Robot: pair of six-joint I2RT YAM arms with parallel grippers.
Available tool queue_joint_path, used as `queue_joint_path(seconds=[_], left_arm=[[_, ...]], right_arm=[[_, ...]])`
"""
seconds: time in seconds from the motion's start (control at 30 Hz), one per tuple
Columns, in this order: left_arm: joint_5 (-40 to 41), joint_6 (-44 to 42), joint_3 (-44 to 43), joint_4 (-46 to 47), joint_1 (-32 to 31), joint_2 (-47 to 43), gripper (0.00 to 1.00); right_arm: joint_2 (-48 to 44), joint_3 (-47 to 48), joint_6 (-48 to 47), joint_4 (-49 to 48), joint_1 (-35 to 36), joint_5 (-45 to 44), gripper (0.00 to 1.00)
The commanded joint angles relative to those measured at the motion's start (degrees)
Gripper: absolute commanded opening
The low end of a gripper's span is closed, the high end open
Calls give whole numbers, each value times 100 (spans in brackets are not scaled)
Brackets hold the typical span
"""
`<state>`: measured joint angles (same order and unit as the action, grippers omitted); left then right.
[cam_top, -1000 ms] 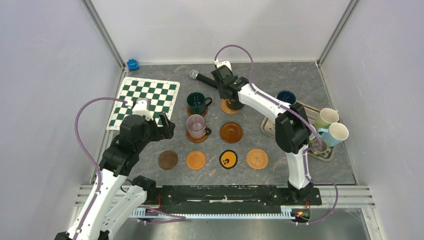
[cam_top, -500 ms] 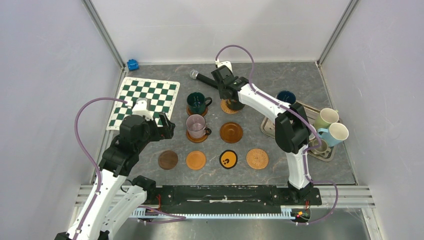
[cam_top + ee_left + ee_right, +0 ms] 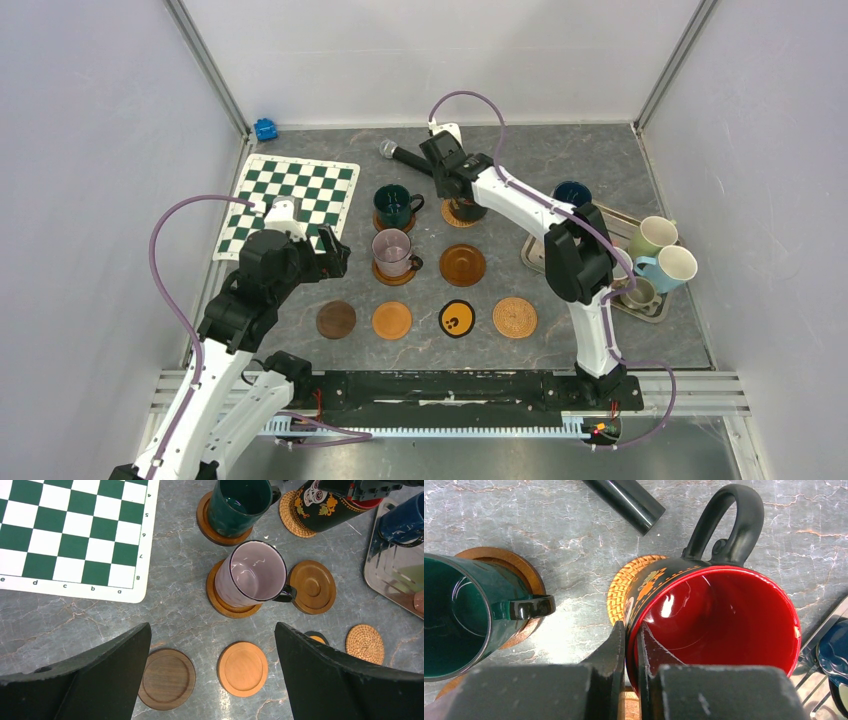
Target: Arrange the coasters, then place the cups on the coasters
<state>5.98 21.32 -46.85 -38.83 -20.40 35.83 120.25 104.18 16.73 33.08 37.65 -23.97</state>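
Observation:
My right gripper (image 3: 631, 627) is shut on the rim of the black, red-inside cup (image 3: 719, 615), one finger inside and one outside. The cup is over a woven tan coaster (image 3: 621, 587); I cannot tell if its base touches. The dark green cup (image 3: 395, 205) and the pale lilac cup (image 3: 252, 577) each stand on a brown coaster. A grooved brown coaster (image 3: 462, 264) lies bare. The front row holds dark brown (image 3: 166, 678), orange (image 3: 243, 668), black-and-yellow (image 3: 457, 319) and woven (image 3: 515, 317) coasters. My left gripper (image 3: 211, 627) hangs open above them, holding nothing.
A metal tray (image 3: 533, 258) at the right holds dark blue (image 3: 572, 192), pale green (image 3: 652, 236), light blue (image 3: 668, 268) and small grey-olive (image 3: 640, 293) cups. The chequered mat (image 3: 290, 205) lies back left. A black microphone (image 3: 400, 155) lies behind the cups.
The right arm has shifted slightly left with the red-inside cup still in its grip. The left arm has not moved.

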Motion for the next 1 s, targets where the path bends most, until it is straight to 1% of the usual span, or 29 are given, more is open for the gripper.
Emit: queue_joint_path(seconds=[0.0, 0.97], left_arm=[[120, -348, -8, 163, -34, -48, 100], [164, -357, 0, 165, -33, -36, 100]], right_arm=[[-116, 516, -22, -443, 6, -223, 0], [63, 700, -67, -328, 6, 46, 0]])
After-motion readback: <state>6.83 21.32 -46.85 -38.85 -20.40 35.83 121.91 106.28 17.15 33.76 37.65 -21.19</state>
